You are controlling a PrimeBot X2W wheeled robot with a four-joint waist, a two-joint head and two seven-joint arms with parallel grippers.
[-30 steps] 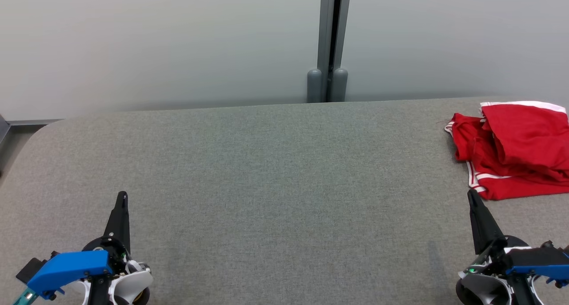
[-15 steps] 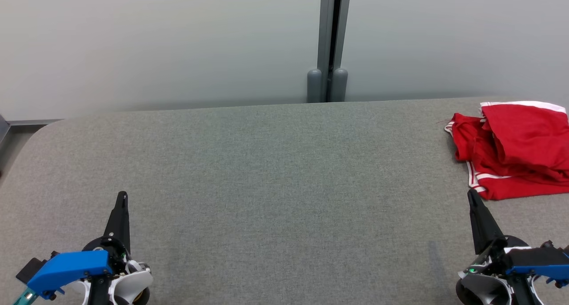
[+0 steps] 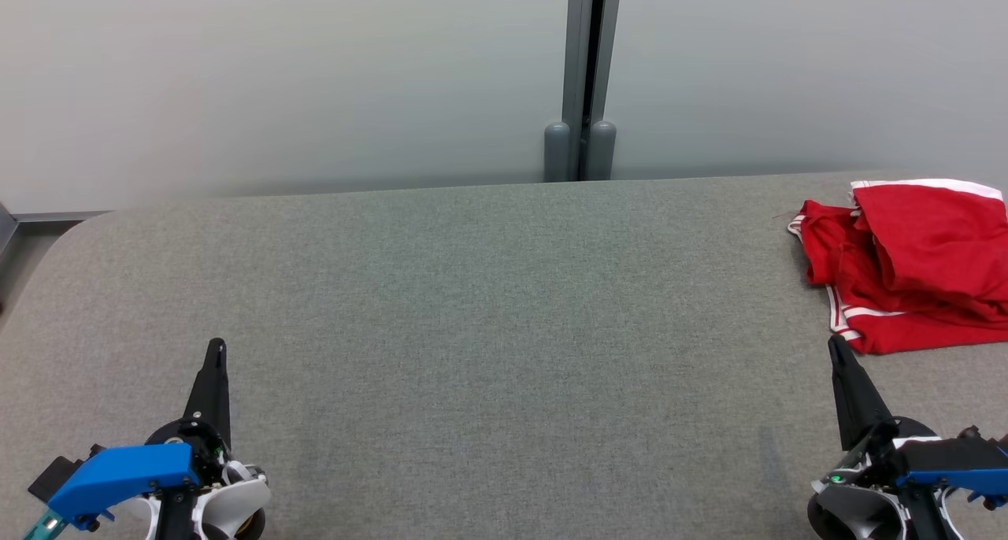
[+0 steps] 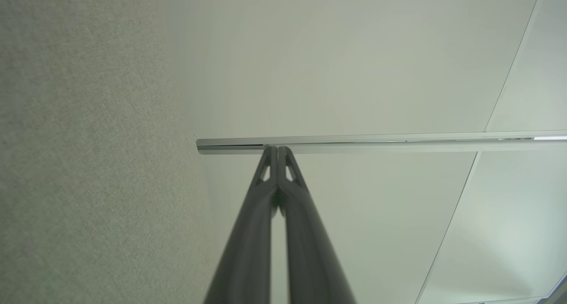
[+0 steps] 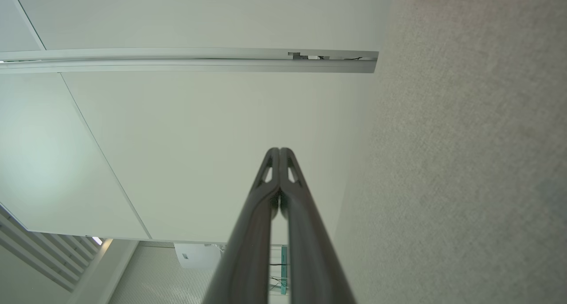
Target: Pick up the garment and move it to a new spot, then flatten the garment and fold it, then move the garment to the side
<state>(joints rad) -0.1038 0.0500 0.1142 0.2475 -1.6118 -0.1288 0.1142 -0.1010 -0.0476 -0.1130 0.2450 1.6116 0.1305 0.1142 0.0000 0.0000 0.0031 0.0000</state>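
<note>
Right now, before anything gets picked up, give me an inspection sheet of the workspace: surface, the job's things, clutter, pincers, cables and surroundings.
Surface: grey fabric tabletop with rounded corners, flat, no stains seen.
Job's things: red garment with white trim, crumpled at the far right, partly cut off by the edge of the head view.
Clutter: nothing seen.
Pincers: left pincer at lower left, shut, holding nothing. Right pincer at lower right, shut, holding nothing, with its tip close to the garment's near corner.
Cables: nothing seen on the surface.
Surroundings: pale wall panels behind the table, split by a grey post.
</note>
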